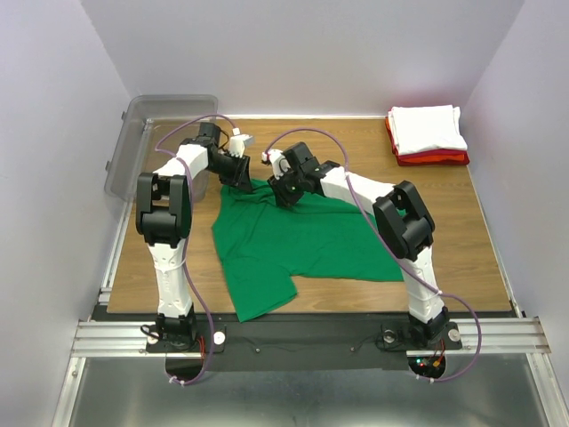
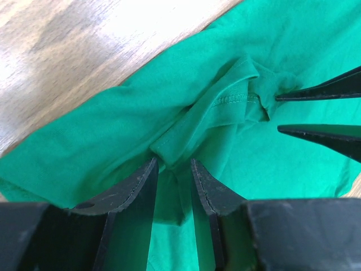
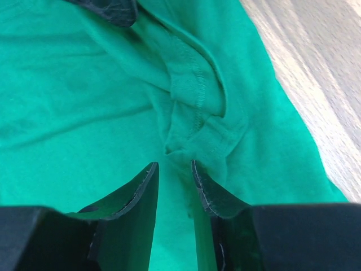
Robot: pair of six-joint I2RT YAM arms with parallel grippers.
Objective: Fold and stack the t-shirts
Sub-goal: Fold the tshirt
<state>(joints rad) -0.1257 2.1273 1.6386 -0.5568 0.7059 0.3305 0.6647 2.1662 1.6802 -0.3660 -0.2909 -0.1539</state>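
Item: we are logging one green shirt point(image 1: 293, 240) lying spread and rumpled on the table point(image 1: 498, 231), mid-left, its far edge bunching up. Left gripper point(image 2: 175, 164) and right gripper point(image 3: 175, 166), close together, are each part open over a fold of that edge. White shirt point(image 1: 428, 127) is sitting folded atop red shirt point(image 1: 436, 158), far right corner.

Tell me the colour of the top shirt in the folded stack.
The top shirt is white, over a red shirt; clearest in the top external view.
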